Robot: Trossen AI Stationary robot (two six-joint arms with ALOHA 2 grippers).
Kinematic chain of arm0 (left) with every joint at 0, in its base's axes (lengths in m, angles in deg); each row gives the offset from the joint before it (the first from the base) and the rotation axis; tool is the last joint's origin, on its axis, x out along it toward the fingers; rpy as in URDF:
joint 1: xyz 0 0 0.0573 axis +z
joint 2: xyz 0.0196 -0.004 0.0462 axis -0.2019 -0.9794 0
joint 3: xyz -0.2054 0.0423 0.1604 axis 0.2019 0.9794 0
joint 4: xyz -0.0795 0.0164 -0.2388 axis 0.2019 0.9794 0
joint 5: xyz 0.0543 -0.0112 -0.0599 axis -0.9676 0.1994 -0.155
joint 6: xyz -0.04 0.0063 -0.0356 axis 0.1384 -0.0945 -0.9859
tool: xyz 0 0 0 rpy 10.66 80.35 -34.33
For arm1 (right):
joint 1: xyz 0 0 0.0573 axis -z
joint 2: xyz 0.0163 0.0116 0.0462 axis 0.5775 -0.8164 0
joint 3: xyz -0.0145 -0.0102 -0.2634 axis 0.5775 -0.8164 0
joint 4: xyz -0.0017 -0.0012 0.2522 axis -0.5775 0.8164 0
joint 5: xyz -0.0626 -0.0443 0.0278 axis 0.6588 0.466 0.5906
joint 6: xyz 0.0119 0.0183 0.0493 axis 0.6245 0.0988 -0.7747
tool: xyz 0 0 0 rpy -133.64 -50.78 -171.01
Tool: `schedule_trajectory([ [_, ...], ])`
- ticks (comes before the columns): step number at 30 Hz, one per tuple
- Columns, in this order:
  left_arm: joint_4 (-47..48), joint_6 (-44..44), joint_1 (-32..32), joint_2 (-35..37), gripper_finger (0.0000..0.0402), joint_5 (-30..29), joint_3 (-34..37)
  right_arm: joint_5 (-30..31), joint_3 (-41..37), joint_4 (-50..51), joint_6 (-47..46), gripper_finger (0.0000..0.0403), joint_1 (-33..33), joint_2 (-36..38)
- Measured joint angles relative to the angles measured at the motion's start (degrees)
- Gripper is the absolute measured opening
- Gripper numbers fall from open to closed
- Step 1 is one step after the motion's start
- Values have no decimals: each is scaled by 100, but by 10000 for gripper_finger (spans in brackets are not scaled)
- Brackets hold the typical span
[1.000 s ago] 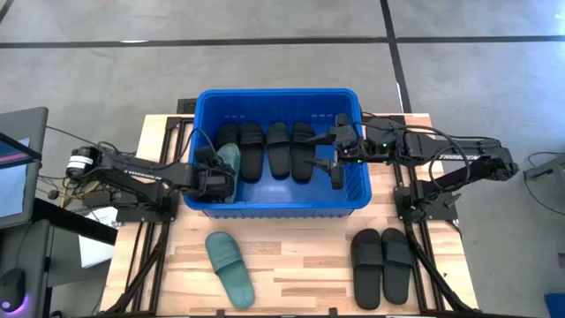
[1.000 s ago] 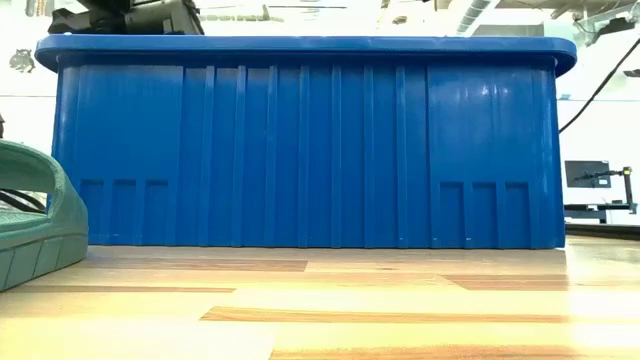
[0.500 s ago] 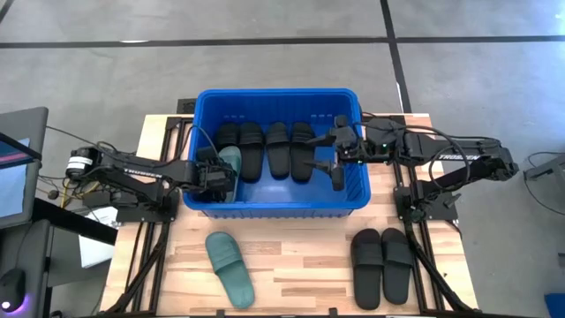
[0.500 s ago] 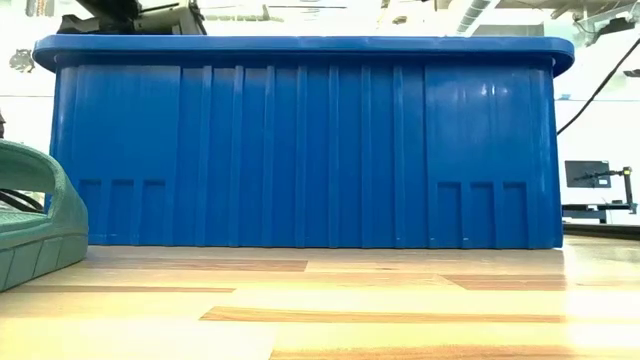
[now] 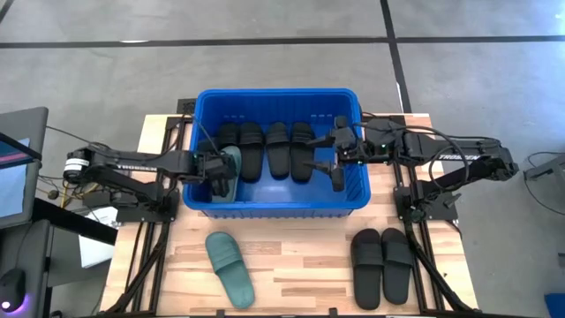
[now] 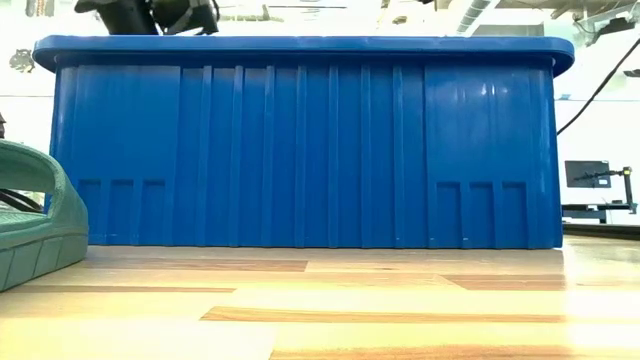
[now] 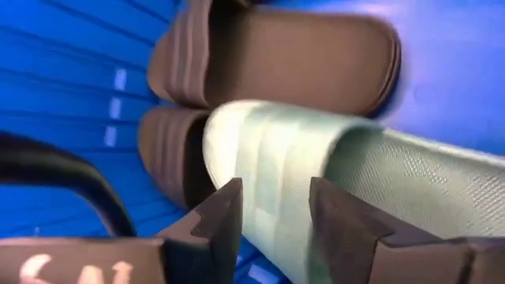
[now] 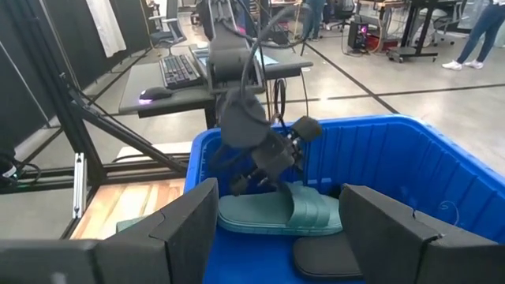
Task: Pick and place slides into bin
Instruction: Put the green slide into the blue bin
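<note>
Since the earlier frames: left arm lifted a little, still over the left end of the bin (image 5: 353,205), fingers parted off the green slide they were pinching; right arm, bin and all table slides unchanged.

Item 1, left gripper (image 5: 214,168): inside the bin at its left wall. Wrist view shows the two fingers (image 7: 222,223) standing apart over the strap of the green slide (image 7: 347,181), a clear gap between them, nothing clamped. Slide released.

Item 2, green slide in bin (image 5: 228,170): lies at the left end of the bin, long axis running front to back, parallel to the black slides (image 5: 265,150) ranked beside it. Directly under and ahead of the left jaws.

Item 3, right gripper (image 5: 336,159): hangs over the bin's right end, jaws wide, empty.

Item 4, second green slide (image 5: 229,267): on the table in front of the bin, left of centre, long axis roughly front to back with a slight slant. Nearer the left arm.

Item 5, black pair (image 5: 382,262): on the table front right, side by side, long axes front to back. Nearer the right arm.

Governing relation, as judged: remaining slides lie toward the front of the table, outside the bin wall; each arm must lift clear of the rim and come forward, the left to the green one, the right to the black pair, jaws set across the slide's width.
</note>
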Motion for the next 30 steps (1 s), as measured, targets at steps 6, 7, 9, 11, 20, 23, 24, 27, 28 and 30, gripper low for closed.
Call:
schedule_trajectory([
  [6, 71, 332, 0, -2, 140, -204, -685, -7, 0, 146, -9, 249, -13, 0],
  [7, 112, 375, 0, -2, 140, -257, -820, -9, 0, 152, -11, 249, -27, 0],
  [9, 232, 425, 0, -2, 140, -345, -1164, -9, 0, 186, -11, 249, -53, 0],
  [11, 380, 439, -3, 10, 140, -436, -1573, -14, 0, 263, -13, 249, -96, 0],
  [20, 589, -47, -591, 302, 140, -190, -3516, -872, 0, 421, -174, 249, -508, 0],
  [23, 553, -360, -998, 448, 140, -167, -3935, -893, 0, 375, -261, 249, -713, 0],
  [24, 552, -495, -1134, 503, 140, -167, -4035, -894, 0, 330, -294, 249, -789, 0],
  [27, 430, -945, -1581, 708, 140, -173, -4184, -896, 0, 245, -412, 249, -1020, -8],
  [28, 380, -1117, -1744, 770, 140, -180, -4189, -896, 0, 220, -447, 249, -1102, -19],
  [30, 261, -1460, -2086, 854, 140, -189, -4195, -896, 0, 218, -530, 249, -1263, -77],
])
